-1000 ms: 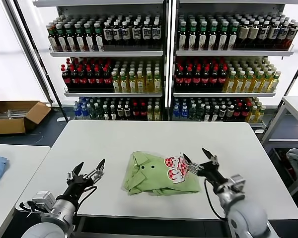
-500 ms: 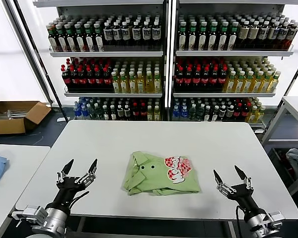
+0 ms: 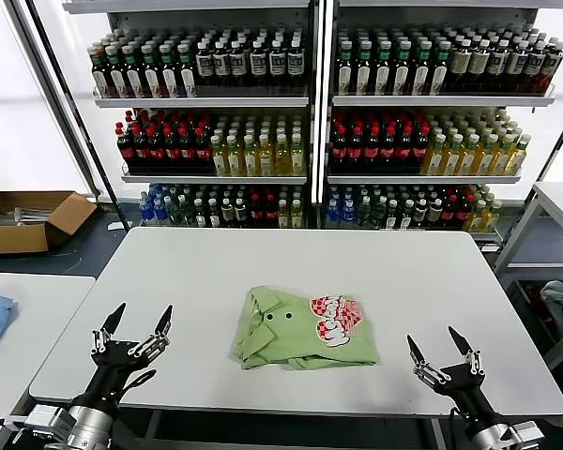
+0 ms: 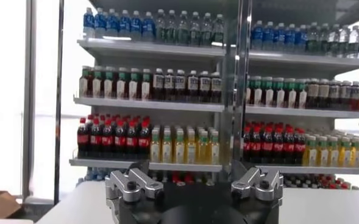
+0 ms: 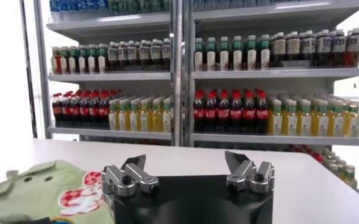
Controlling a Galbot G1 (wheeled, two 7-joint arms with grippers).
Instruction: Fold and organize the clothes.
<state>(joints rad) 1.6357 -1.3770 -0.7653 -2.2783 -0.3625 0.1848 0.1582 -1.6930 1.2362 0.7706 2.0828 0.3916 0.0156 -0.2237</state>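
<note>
The shirt (image 3: 304, 329) is seen lying folded at the lower centre of the table (image 3: 263, 262), while the 2 grippers, left (image 3: 131, 327) and right (image 3: 441, 350), are held spread and empty at the bottom corners, apparently finished.

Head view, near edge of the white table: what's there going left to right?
Left claw, open → light-green shirt, folded on the white table → right claw, open. Neither claw touches the shirt.
</note>
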